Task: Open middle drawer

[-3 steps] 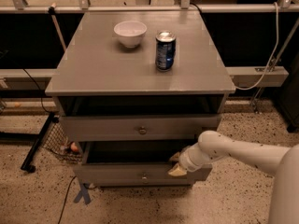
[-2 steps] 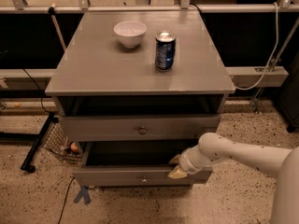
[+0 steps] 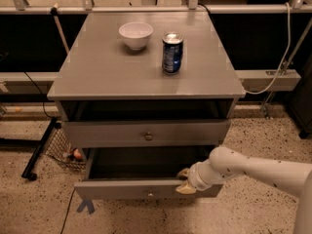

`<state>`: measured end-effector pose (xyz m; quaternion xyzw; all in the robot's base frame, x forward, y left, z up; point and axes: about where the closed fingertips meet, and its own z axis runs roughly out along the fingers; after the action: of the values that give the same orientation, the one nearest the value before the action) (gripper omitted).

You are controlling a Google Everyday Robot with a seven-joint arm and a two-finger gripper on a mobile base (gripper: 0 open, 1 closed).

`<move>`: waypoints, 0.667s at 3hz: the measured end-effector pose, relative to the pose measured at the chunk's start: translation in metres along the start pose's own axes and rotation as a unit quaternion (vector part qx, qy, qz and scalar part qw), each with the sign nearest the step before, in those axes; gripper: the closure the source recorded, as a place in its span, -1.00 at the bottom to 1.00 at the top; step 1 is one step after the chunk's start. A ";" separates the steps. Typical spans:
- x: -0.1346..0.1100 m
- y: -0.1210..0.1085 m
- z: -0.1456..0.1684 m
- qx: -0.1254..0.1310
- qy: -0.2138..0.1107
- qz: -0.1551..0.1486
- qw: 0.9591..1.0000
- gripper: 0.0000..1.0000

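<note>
The middle drawer (image 3: 122,191) stands pulled well out of the grey cabinet, its dark inside open to view and its flat front, with a small round knob (image 3: 150,194), low in the view. A second ago the front sat higher and closer to the cabinet. It has since slid further out toward the camera, and more of the drawer's interior shows than before.

The tool (image 3: 185,181) is at the right part of that front's top edge and has come down and forward along with the drawer. Its two tan fingers (image 3: 183,172) straddle the edge, one inside the drawer and one on the outer face, so it is closed on the front panel rather than on the knob. The white arm (image 3: 253,169) reaches in from the right, much as it did earlier.

Above, the top drawer (image 3: 107,133) has not shifted; a dark gap shows between it and the worktop (image 3: 112,72). On the worktop a white bowl (image 3: 136,34) and a blue can (image 3: 172,52) stand upright, near each other but apart — both where they were.

Left of the cabinet a wire basket (image 3: 61,147) rests on the speckled floor (image 3: 253,213), and a blue tape mark (image 3: 86,206) lies just below the drawer's left corner.
</note>
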<state>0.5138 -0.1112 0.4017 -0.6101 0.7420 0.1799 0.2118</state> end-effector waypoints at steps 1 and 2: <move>-0.003 0.000 -0.005 0.000 0.000 0.000 1.000 1.00; 0.011 0.034 -0.004 -0.006 -0.001 0.019 1.000 1.00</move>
<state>0.4782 -0.1155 0.3996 -0.5971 0.7522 0.1886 0.2052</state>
